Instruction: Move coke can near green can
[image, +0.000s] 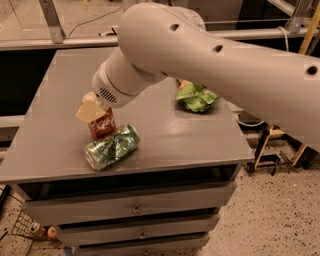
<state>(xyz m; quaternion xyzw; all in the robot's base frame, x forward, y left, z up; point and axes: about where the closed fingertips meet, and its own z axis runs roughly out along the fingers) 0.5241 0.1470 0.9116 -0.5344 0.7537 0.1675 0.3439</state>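
**Coke can placed beside green can, gripper above it**

In the camera view, a grey table (190, 140) with drawers (135, 210) below is seen from above. The coke can (102, 126) is found near the table's front left, standing roughly upright. The green can (112, 146) is laid on its side just in front of it, close enough that a gap between them cannot be made out. The gripper (92, 111) is positioned at the top of the coke can, partly covering it; whether the can is clasped or released cannot be told. The large white arm (210, 65) is stretched across the scene from the right. A crumpled green snack bag (196, 96) is seen well apart, toward the back right.
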